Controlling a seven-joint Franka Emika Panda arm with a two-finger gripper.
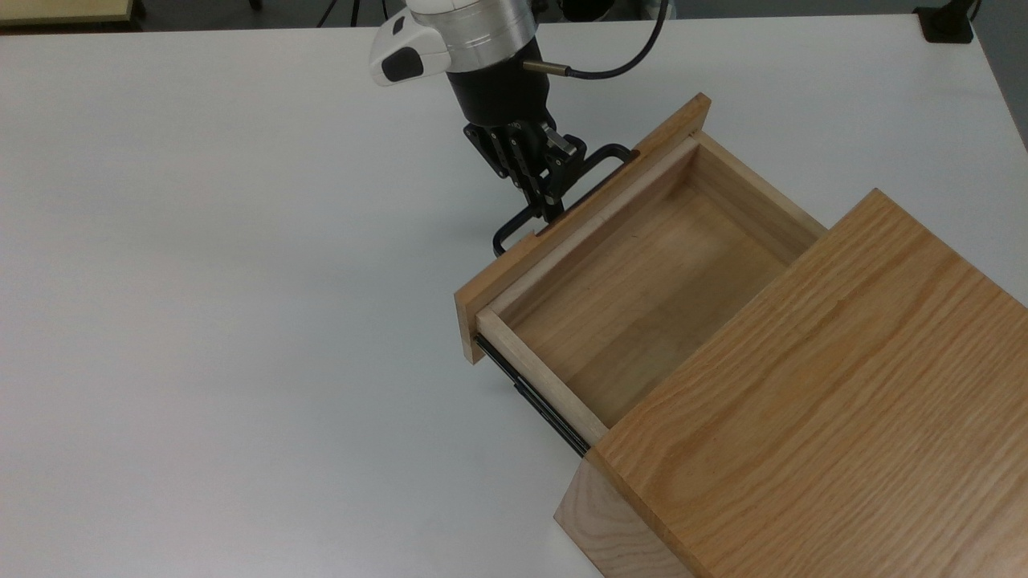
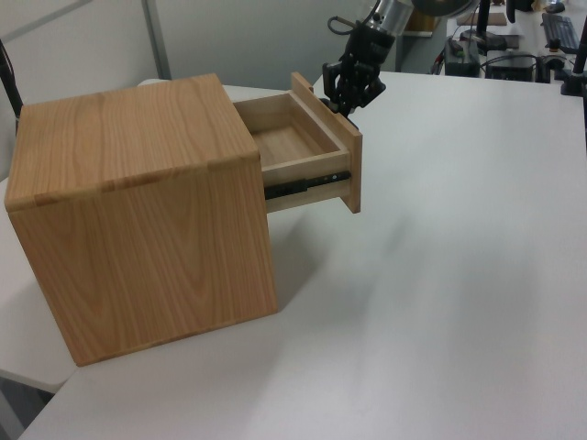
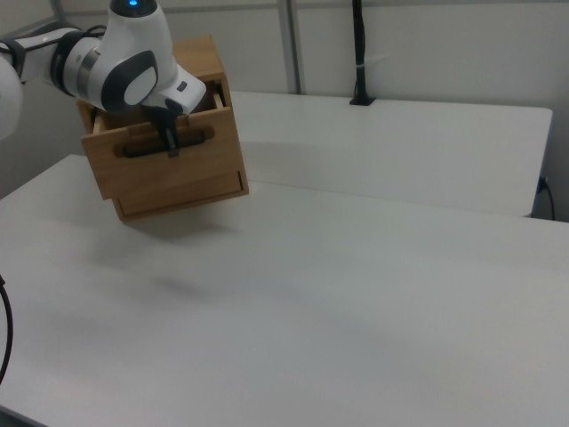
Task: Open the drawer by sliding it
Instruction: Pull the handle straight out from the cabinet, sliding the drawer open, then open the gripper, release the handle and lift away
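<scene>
The wooden cabinet [image 2: 142, 215] stands on the white table [image 2: 440, 293]. From its upper part the drawer [image 2: 307, 160] sticks out far toward the left view's right, its inside bare. The gripper [image 2: 352, 87] is closed on the handle at the drawer's front panel.

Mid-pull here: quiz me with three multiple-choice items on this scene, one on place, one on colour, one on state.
1. Where is the tool?
A. on the thin black U-shaped handle
B. inside the tray
C. on the cabinet top

2. What colour are the side rails?
A. white
B. black
C. red

3. What state is the light wooden drawer in?
A. shut
B. slid partly out
C. lying on the table

Answers: A, the tool clamps the handle bar; B, a dark rail shows under the drawer side; B, the bare tray floor shows outside the oak-grain cabinet.
</scene>
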